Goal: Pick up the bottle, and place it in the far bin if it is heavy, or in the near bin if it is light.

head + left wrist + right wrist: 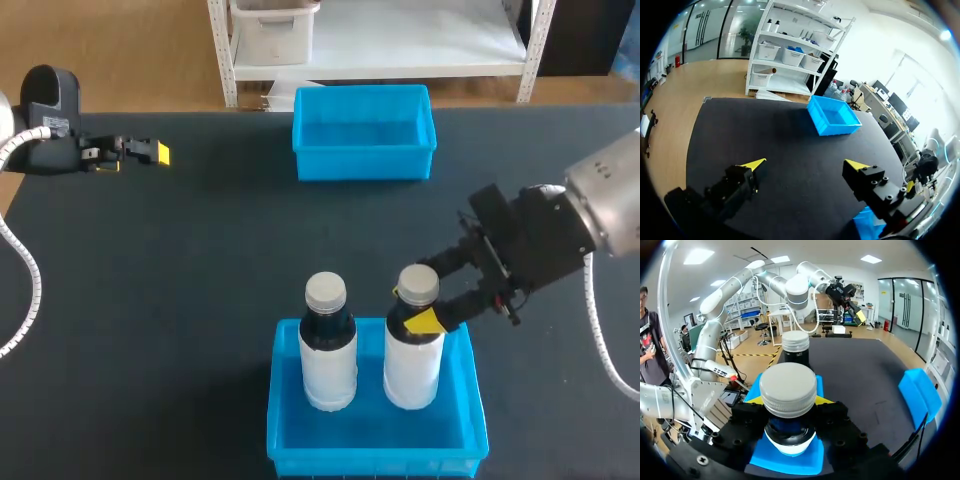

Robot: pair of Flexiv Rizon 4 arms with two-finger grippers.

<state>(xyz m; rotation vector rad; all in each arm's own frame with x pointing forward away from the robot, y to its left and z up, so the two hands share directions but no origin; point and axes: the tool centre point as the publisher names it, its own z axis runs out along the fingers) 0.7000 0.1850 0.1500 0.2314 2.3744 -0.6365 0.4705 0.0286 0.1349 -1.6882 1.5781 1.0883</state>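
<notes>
Right end effector (411,307) pinches bottle (412,365) upright in near bin (279,430); left end effector (805,164) spread, parked far-left.

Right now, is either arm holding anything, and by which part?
The right gripper holds the right-hand bottle by its neck, just under the cap. The left gripper is open and holds nothing.
</notes>
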